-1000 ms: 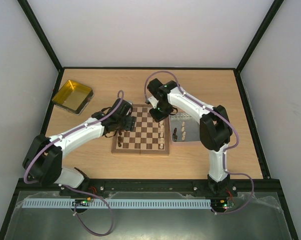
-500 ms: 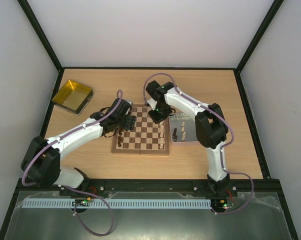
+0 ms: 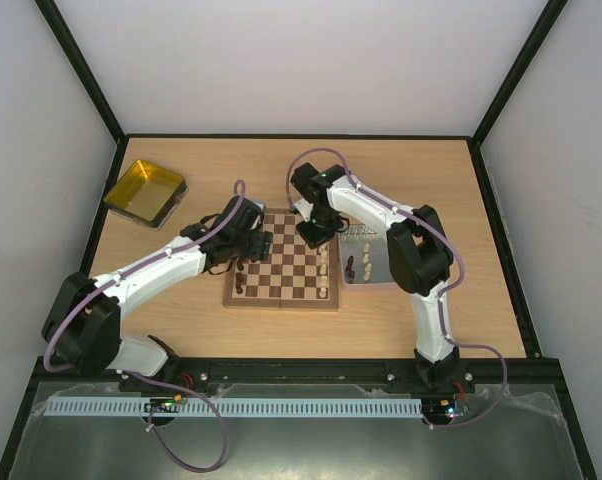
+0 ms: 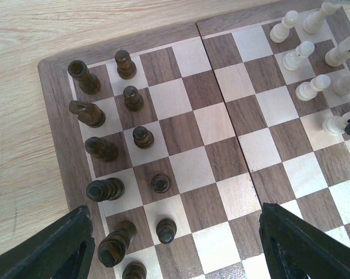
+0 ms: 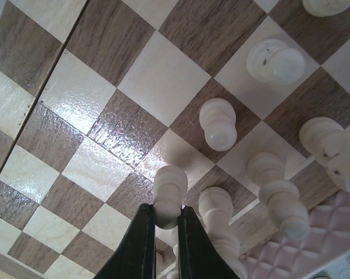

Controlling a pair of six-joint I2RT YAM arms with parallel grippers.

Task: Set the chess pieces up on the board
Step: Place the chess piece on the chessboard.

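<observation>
My left tool (image 4: 175,250) hangs over the board (image 4: 186,168). Its two black fingers (image 4: 47,250) are wide apart and hold nothing. The board is a flat wooden square with dark brown and pale squares and a brown rim. A thin line runs across its middle. It lies on the light wooden table (image 3: 411,170), between my two arms.

Under my left tool stand the dark chess pieces (image 4: 142,137). They are small, brown and a bit shiny, with round tops. They stand in two rows along one edge of the board. The pale chess pieces (image 4: 297,55) stand along the other edge. They are smooth and cream-white.

My right tool (image 5: 165,218) is pinched shut on one pale pawn (image 5: 170,192), with a finger pressing on each side. It is over the board, and other pale pieces stand close around it. Some squares there shine in the light.

A grey tray (image 3: 373,268) sits just beside the board and holds more pale pieces. A yellow tray (image 3: 144,190) sits well apart, at the far left of the table.
</observation>
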